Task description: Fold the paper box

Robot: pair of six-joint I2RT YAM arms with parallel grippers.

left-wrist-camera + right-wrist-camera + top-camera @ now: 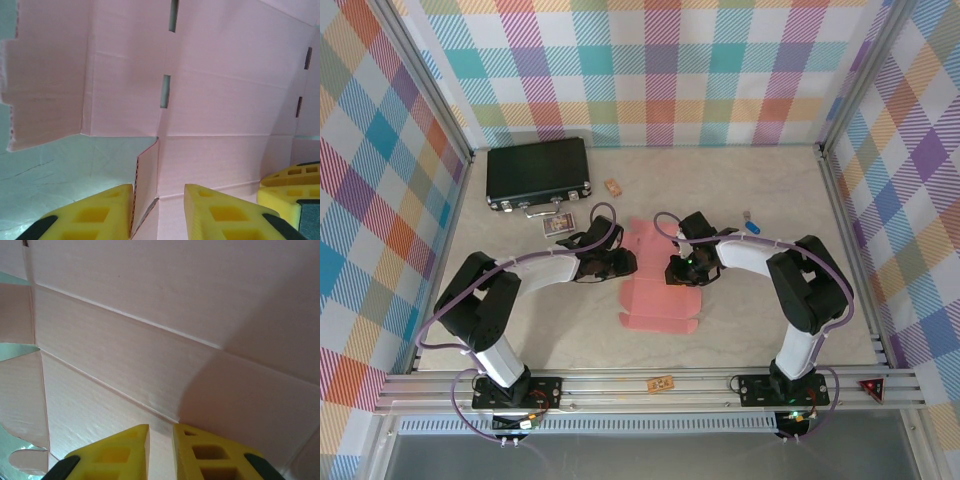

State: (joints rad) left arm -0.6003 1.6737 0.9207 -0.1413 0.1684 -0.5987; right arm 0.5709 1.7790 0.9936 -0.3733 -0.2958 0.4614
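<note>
Item: paper box (655, 300). Salmon-pink card, plain and unmarked, a die-cut sheet still mostly flat. It lies mid-table (740, 320) between my two arms, its long axis running away from my bases. Scored fold lines cross the panels. Narrow slots (165, 91) are cut along one crease. The cut edges show fine corrugation. One small flap (146, 190) stands up from the sheet.

Left pincer (158, 200): partly open at the sheet's left side. The raised flap stands in the gap, close against my left-hand finger (100, 212), with clear space to the other finger. Nothing is clamped.

Right pincer (161, 432): drawn in to a narrow slit on the card at the sheet's right side. A crease runs straight into the slit, and the panel beside it bends upward there.

Obscured: from overhead, my wrists cover both side edges of the sheet at its middle, hiding the fingertips. In the wrist views the sheet runs off every frame edge, so I cannot make out its full outline. A further yellow finger (290, 182) is cut off at the left wrist view's right edge.
</note>
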